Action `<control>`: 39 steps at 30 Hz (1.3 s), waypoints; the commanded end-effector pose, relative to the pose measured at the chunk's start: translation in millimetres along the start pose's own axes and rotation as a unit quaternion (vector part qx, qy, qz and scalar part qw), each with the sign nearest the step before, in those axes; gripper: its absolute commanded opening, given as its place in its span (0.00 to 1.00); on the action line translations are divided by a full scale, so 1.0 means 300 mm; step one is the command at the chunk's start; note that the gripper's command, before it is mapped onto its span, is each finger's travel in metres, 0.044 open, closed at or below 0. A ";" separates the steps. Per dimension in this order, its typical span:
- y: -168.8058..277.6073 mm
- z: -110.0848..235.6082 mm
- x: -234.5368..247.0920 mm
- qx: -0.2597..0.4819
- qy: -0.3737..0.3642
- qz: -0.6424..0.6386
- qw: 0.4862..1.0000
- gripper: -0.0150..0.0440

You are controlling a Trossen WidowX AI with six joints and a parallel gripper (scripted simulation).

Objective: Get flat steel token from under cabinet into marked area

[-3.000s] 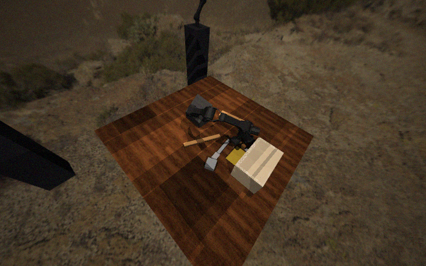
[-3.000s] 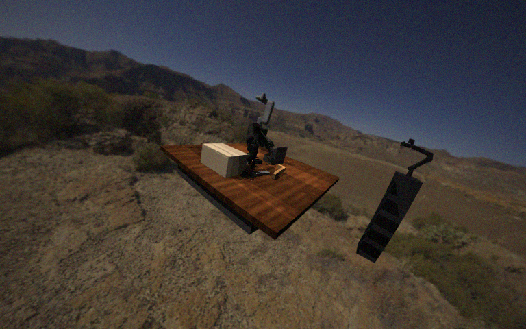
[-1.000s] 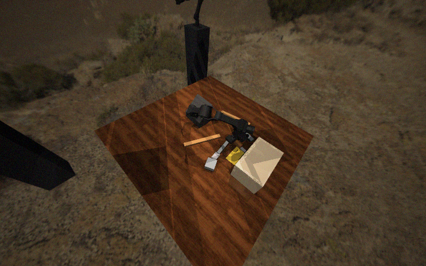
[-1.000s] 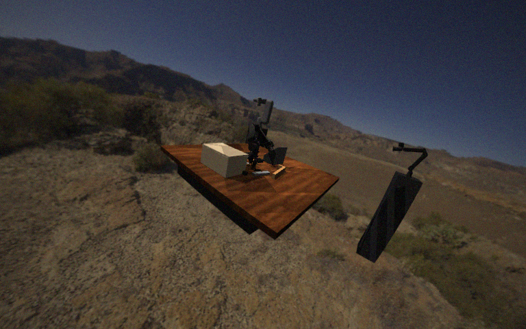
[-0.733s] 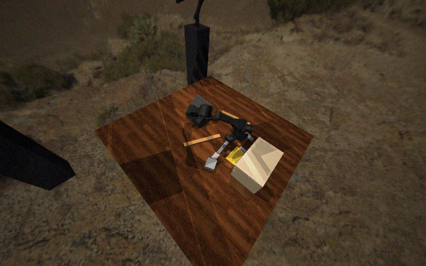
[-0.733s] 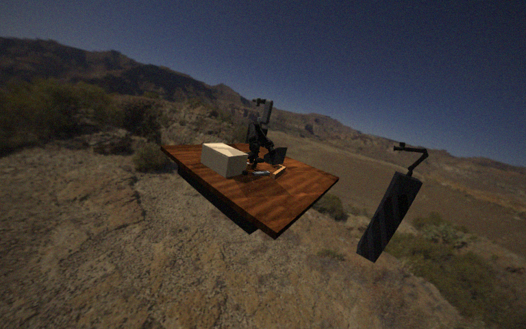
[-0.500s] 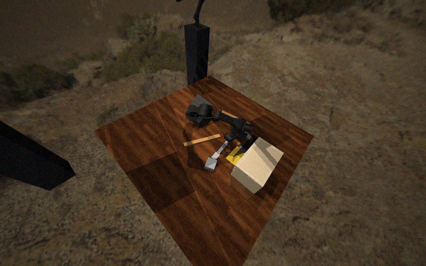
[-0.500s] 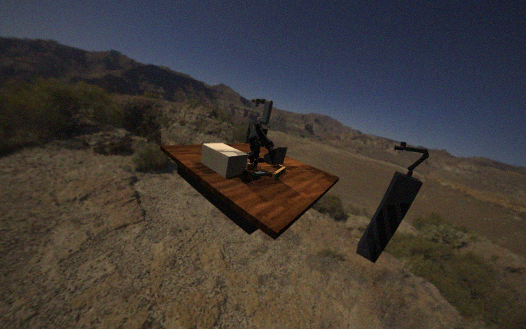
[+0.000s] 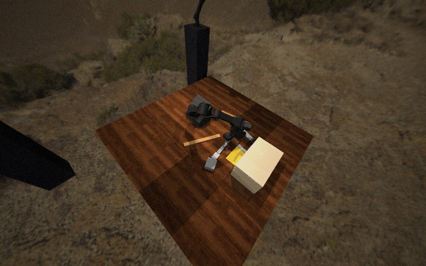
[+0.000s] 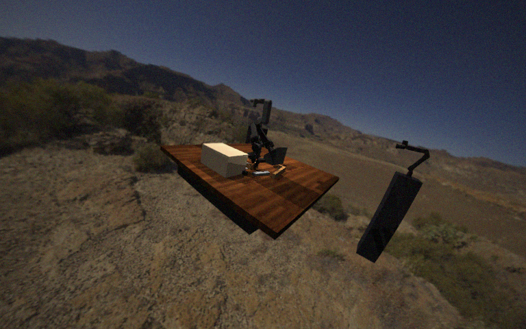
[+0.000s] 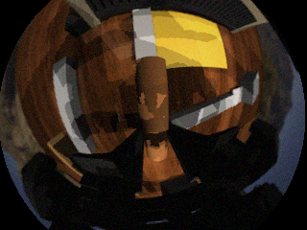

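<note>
The cream cabinet [image 9: 261,158] [image 10: 221,156] stands on the wooden table [image 9: 162,154] [image 10: 274,199]. The yellow marked area [image 9: 233,156] [image 11: 192,41] lies in front of it. I see no steel token in any view. My gripper [image 9: 233,136] [image 10: 253,162] [image 11: 153,126] hangs low at the near edge of the marked area, facing the cabinet. It is shut on a brown rod [image 11: 153,115] that points toward the vents, with a grey strip [image 11: 144,33] beyond its tip.
A grey tool with a block head [image 9: 210,163] [image 10: 261,173] lies slanting left of the marked area. A wooden stick [image 9: 202,139] lies to its left, another [image 9: 228,113] behind the arm. A short grey strip [image 9: 249,137] lies right of the gripper. Dark camera posts stand off the table.
</note>
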State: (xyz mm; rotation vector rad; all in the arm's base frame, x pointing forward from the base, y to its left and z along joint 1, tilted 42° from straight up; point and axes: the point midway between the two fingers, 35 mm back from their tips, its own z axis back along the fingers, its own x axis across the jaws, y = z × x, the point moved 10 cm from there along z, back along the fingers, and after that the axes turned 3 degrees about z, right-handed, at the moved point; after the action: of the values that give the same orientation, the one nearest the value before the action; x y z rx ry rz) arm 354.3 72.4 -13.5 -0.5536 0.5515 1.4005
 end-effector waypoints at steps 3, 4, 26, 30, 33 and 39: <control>0.033 -0.003 0.003 0.002 0.001 0.001 1.000 0.25; 0.036 -0.003 0.003 0.002 0.001 0.001 1.000 0.25; 0.118 -0.003 0.012 0.003 0.001 0.001 1.000 0.25; 0.134 -0.003 0.013 0.003 0.001 0.001 1.000 0.25; 0.146 -0.003 0.015 0.003 0.001 0.001 1.000 0.25; 0.170 -0.004 0.017 0.003 0.001 0.002 1.000 0.25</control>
State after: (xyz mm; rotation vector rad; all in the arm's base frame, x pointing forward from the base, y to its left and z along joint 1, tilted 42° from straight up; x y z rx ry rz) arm 311.3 79.8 -18.3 -0.5516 0.5517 1.4007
